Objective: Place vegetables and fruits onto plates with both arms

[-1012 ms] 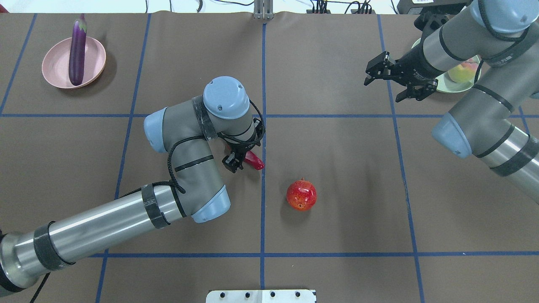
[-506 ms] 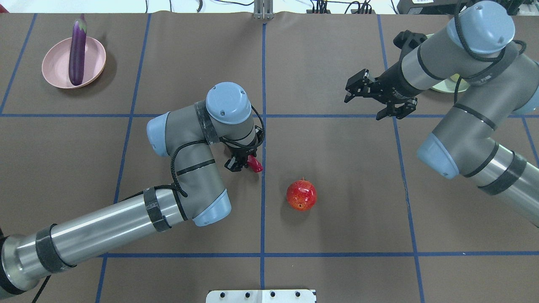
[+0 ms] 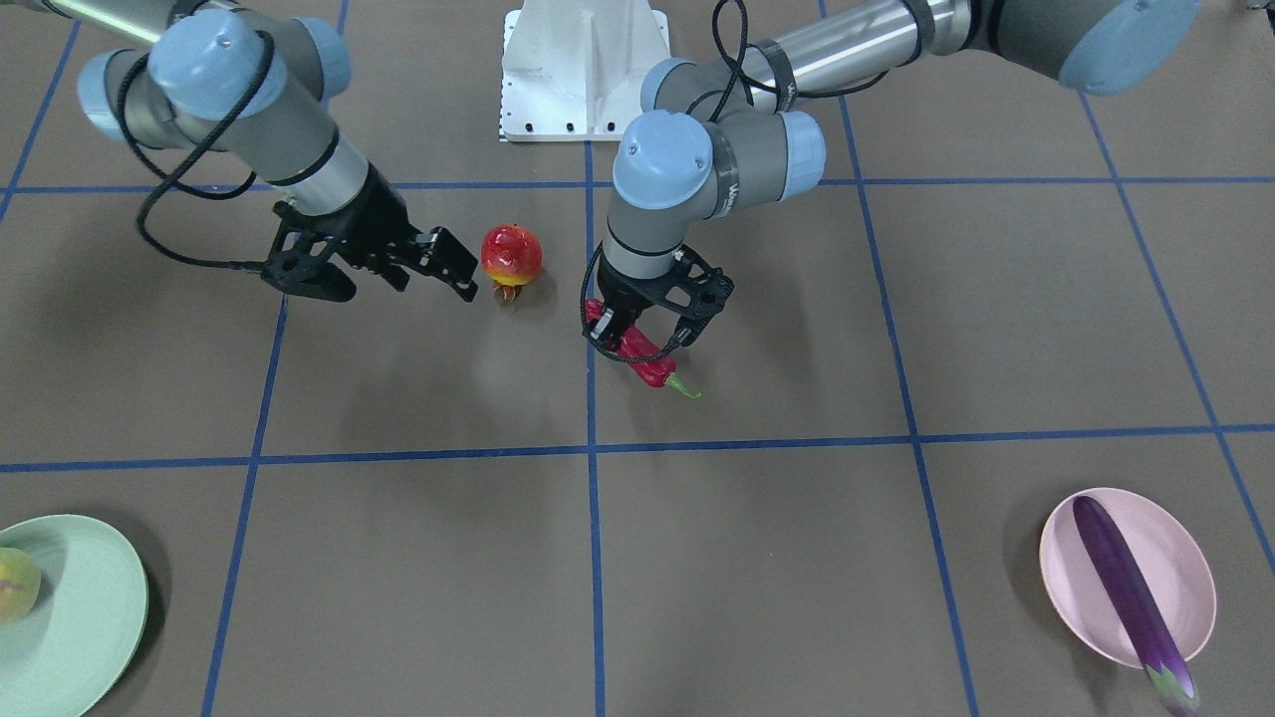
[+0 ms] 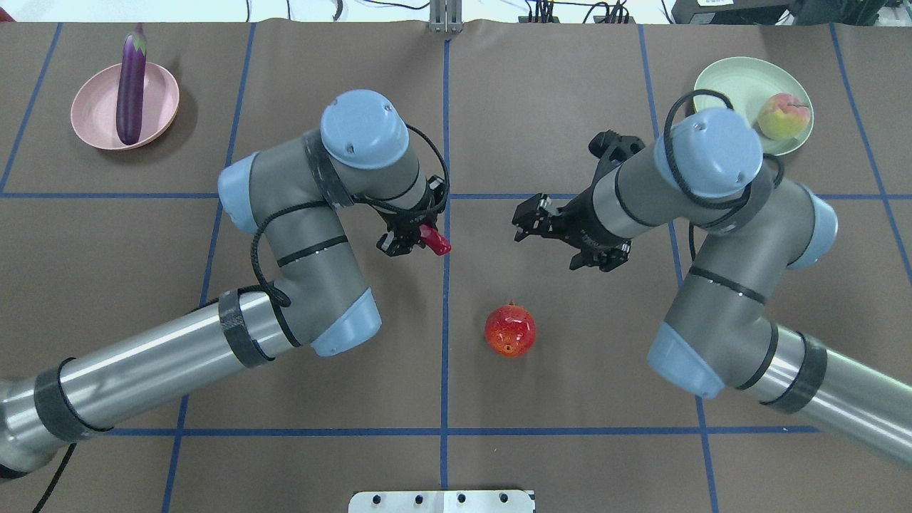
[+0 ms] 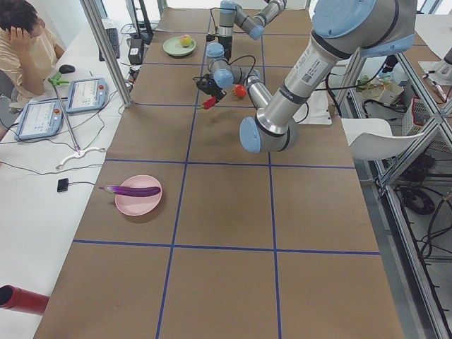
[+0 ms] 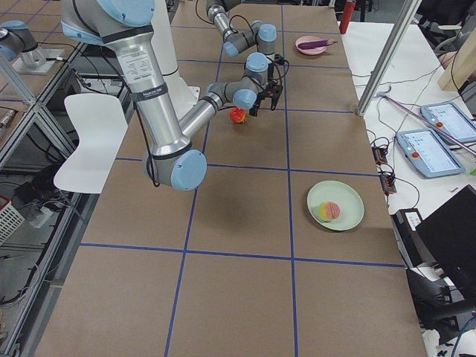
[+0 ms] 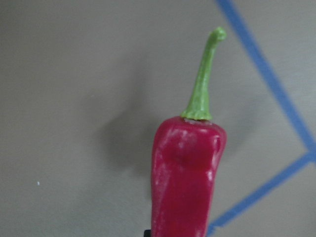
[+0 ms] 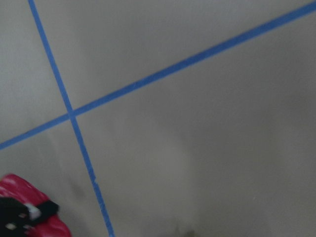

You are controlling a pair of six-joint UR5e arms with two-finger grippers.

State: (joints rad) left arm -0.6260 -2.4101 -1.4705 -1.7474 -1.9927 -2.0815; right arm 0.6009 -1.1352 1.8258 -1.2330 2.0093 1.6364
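Observation:
My left gripper is shut on the red chili pepper and holds it above the table. The chili hangs stem-down in the front view and fills the left wrist view. My right gripper is open and empty, just beyond the pomegranate and off the table. In the front view it is beside the pomegranate. The eggplant lies across the pink plate. The peach sits on the green plate.
The brown table cover is marked with blue tape lines. The white base block sits at the near edge. The two grippers are about one hand-width apart near the table's middle.
My right arm has swung from over the green plate to the table's middle, gripper still open. My left gripper has risen and moved a little farther out with the chili in it.

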